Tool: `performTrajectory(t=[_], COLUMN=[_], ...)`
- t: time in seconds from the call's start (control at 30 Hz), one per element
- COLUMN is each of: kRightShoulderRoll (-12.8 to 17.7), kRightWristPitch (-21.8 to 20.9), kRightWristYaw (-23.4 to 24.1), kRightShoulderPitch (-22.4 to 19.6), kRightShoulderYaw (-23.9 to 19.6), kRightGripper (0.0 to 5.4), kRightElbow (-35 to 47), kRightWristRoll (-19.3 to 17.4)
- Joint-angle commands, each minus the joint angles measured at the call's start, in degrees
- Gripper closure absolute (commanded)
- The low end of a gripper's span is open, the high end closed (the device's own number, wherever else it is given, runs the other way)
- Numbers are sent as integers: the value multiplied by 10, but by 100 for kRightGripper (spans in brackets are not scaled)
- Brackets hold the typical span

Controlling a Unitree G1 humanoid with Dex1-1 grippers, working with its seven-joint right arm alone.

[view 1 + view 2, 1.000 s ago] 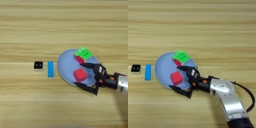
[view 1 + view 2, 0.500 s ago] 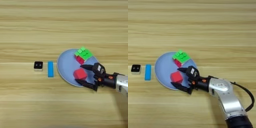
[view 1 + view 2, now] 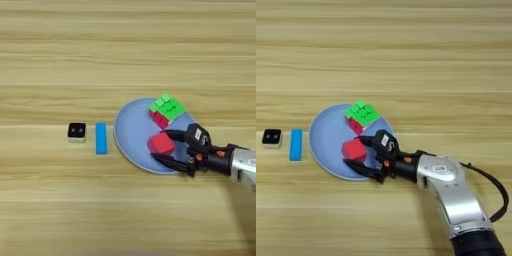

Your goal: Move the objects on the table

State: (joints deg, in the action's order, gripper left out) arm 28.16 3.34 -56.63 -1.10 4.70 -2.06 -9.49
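Right eye view: the gripper [image 3: 362, 153] sits at the plate's [image 3: 323, 142] near right rim, fingers partly closed either side of the red cube [image 3: 354, 149], now clamped. That cube looks light, rigid and smooth-sided; its flat opposite faces are the obvious hold. Just beyond, near the plate's far rim, sits the puzzle cube [image 3: 361, 114], probably light too. Off the plate's left edge, on the table [image 3: 406, 60], lie a blue bar [image 3: 295, 144] and a black block [image 3: 271, 137]. Since a second ago the fingers have narrowed and slid in around the cube.
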Motion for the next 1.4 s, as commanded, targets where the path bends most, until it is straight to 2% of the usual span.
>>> performTrajectory(t=[0.03,0.27,0.57,0.8,1.17,1.23,1.4], kRightShoulderRoll=[4,-7,-25,-25,-10,-8,-9], kRightWristPitch=[3,25,36,27,11,9,8], kRightWristYaw=[18,8,-26,-50,-74,-76,-75], kRightShoulderPitch=[-24,-24,-22,-25,-15,-13,-13], kRightShoulderYaw=[-10,13,93,134,162,165,164], kRightGripper=[223,223,223,223,223,186,137], kRightElbow=[74,124,143,125,107,106,104], kRightWristRoll=[-18,-28,-26,-7,18,19,20])
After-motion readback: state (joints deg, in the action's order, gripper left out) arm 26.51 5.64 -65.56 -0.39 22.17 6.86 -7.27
